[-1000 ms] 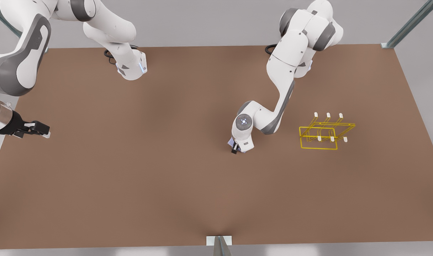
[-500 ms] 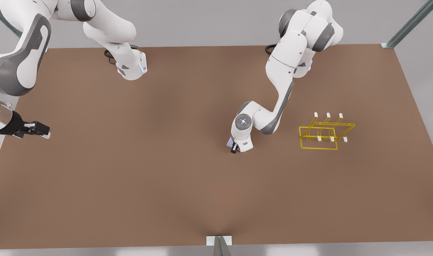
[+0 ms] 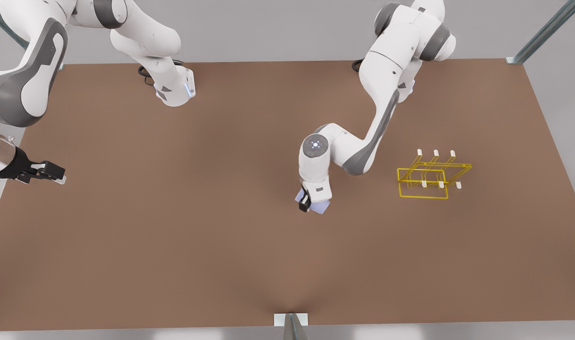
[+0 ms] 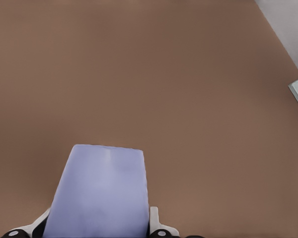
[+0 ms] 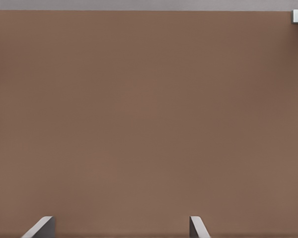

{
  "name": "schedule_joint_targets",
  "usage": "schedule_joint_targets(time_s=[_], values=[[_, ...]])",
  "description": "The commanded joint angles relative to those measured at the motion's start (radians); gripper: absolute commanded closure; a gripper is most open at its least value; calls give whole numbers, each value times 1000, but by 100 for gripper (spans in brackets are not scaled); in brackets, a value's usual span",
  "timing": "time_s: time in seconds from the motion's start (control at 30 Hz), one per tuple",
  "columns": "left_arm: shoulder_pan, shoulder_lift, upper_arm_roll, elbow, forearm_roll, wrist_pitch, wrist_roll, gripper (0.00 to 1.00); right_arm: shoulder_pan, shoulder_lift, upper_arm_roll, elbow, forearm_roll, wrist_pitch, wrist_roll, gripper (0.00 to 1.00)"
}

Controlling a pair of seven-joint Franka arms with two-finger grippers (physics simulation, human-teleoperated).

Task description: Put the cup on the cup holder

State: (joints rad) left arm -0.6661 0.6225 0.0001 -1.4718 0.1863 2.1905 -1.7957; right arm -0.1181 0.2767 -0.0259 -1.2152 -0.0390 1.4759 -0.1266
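Lavender cup in left claw, rack bare.

The cup is mostly covered by the left gripper in the front view; in the left wrist view its rim is cut off.

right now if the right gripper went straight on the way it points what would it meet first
Likely only the bare table: the right gripper, open at the front view's left edge, faces plain brown surface. Depth is unclear. The left gripper holds the cup.
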Motion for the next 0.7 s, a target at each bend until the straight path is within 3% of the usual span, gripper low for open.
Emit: schedule_joint_targets(time_s=[0.0, 0.13, 0.4, 0.53, 0.67], values=[[0, -1, 1, 21, 91, -100, 2, 19, 0, -1, 0, 0, 1, 0, 4, 0], [-1, -1, 74, 42, 332, -149, -19, 19, -2, -1, 0, 0, 1, 15, 4, 0], [-13, 28, 87, 81, 975, -699, -252, 19, -2, -1, 0, 0, 1, 21, 4, 0], [-12, 33, 104, 18, 1056, -888, -401, 19, -2, -1, 0, 0, 1, 24, 4, 0], [-10, 23, 110, -56, 1032, -934, -517, 20, -2, -1, 1, 0, 2, 23, 4, 0]])
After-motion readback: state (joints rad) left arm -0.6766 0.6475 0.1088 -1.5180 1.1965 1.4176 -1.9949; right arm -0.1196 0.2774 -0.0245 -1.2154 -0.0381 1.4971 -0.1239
